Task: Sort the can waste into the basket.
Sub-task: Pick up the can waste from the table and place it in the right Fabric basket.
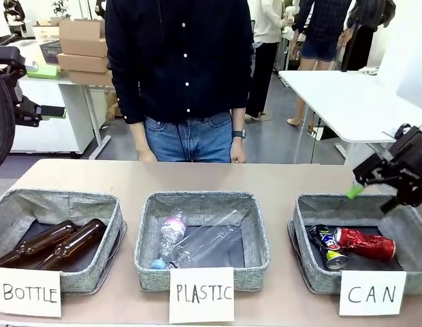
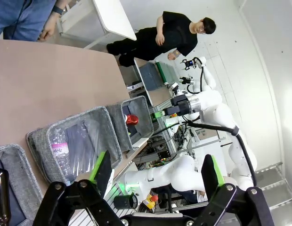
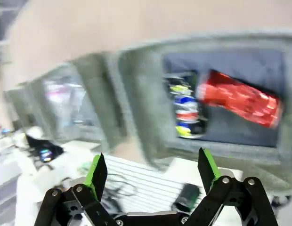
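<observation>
Cans: a dented, shiny red metal drink can (image 1: 365, 244) and a crumpled dark blue and silver drink can with coloured print (image 1: 328, 246) lie side by side and touching on the dark lining of the grey fabric rectangular basket signed "CAN" (image 1: 313, 279), at the right end of the tabletop (image 1: 82, 176).
Red can: on its side, pointing right; the blue can lies to its left, angled toward the near wall.
Right pincer: the black right pincer with green pads (image 1: 374, 190) hangs above the far right corner of the CAN basket, clear of both cans, its jaws spread wide and holding nothing; in the blurred right wrist view the red can (image 3: 240, 98) and blue can (image 3: 186, 109) lie well beyond its fingertips.
Left pincer: the left pincer (image 2: 155, 172) is wide open and empty, raised off to the left.
Middle basket: the same grey basket signed "PLASTIC" (image 1: 258, 253) holds clear plastic bottles (image 1: 197, 242).
Left basket: the basket signed "BOTTLE" (image 1: 109, 242) holds two brown glass bottles (image 1: 54, 244).
Far side: a person in a dark shirt and jeans (image 1: 180, 75) stands at the tabletop's edge.
</observation>
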Robot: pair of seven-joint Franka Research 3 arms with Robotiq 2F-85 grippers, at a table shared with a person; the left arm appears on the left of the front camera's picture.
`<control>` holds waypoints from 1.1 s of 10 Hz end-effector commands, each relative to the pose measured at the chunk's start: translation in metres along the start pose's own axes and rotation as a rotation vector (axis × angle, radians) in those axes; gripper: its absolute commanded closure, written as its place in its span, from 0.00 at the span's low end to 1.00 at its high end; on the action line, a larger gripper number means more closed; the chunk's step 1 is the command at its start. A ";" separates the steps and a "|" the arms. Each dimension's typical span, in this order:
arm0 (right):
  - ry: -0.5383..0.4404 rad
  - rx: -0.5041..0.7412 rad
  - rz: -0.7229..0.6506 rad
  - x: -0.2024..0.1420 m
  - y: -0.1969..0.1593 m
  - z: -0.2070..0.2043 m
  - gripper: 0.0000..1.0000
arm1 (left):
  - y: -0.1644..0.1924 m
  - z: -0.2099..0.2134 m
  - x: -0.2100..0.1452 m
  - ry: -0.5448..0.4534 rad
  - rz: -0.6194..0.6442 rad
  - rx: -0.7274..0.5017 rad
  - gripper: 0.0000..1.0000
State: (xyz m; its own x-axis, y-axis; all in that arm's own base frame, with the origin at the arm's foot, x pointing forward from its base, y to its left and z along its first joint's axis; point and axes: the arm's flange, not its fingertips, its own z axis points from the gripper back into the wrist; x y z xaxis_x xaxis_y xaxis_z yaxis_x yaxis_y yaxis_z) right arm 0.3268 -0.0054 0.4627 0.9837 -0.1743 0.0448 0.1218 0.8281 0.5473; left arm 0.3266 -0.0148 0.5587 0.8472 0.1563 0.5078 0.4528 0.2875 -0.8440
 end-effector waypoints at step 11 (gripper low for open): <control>0.011 0.834 0.038 -0.022 0.017 0.056 0.00 | -0.001 0.000 0.001 -0.005 -0.011 -0.018 0.00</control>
State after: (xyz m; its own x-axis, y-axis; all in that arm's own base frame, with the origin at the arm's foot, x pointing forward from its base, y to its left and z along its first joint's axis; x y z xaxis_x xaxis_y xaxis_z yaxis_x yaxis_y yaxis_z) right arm 0.3026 -0.0148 0.5140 0.9871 -0.1492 0.0577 -0.0353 0.1484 0.9883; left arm 0.3265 -0.0148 0.5587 0.8472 0.1559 0.5078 0.4527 0.2881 -0.8438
